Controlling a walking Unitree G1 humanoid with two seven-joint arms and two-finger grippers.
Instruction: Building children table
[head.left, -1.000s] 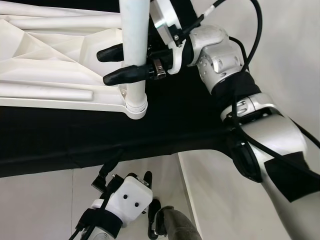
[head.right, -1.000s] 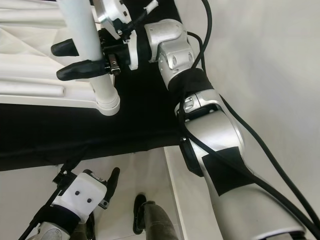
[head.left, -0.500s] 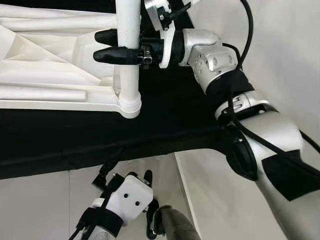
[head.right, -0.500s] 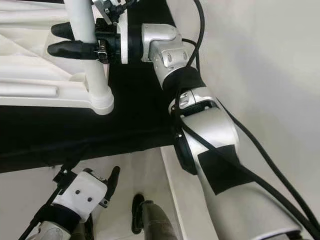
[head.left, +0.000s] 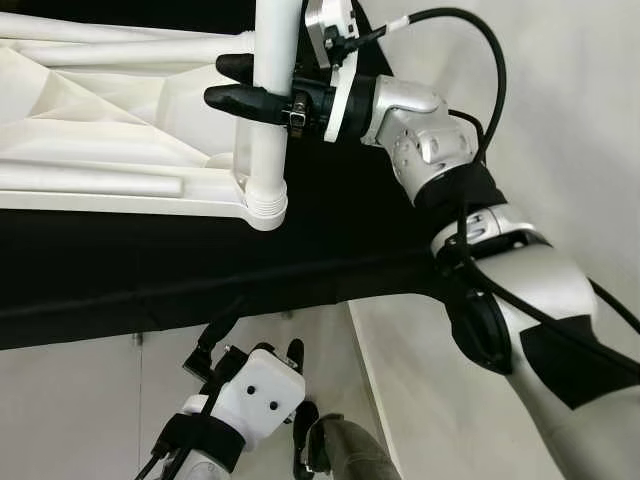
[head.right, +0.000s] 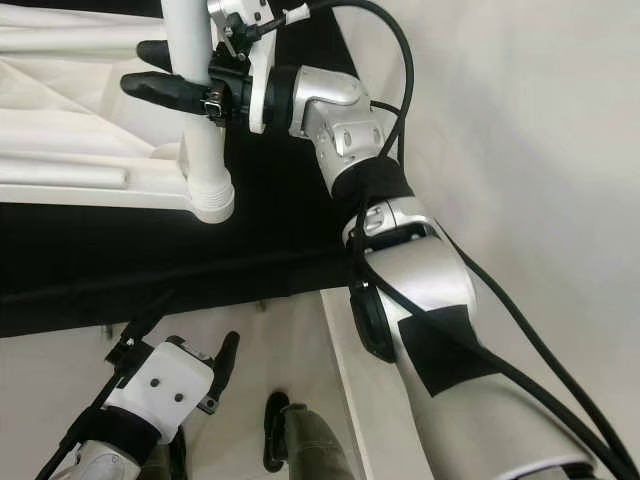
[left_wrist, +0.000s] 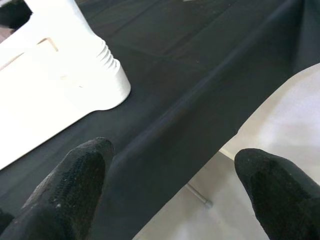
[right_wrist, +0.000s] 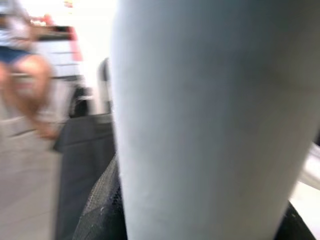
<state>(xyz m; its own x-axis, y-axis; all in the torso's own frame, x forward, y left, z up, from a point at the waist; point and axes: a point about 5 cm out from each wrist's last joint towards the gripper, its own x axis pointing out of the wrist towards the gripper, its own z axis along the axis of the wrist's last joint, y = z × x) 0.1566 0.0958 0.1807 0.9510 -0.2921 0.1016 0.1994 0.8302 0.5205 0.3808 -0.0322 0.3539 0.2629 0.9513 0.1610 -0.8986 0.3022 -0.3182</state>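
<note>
Right gripper (head.left: 262, 84) jaws clamped on white table leg (head.left: 270, 120), seated in tabletop (head.left: 110, 150) corner socket. Left gripper (left_wrist: 170, 175) jaws wide, idle.

The right arm reaches up and forward, elbow bent, black cable looping over its silver forearm. Its wrist is turned so the right hand (head.left: 262, 85) points across to the robot's left, two long black fingers (head.left: 245, 97) level, one on each side of a white table leg (head.left: 270, 120) and pressed against it. The left arm hangs low, the left hand (left_wrist: 170, 180) pointing forward, fingers spread apart and holding nothing.
</note>
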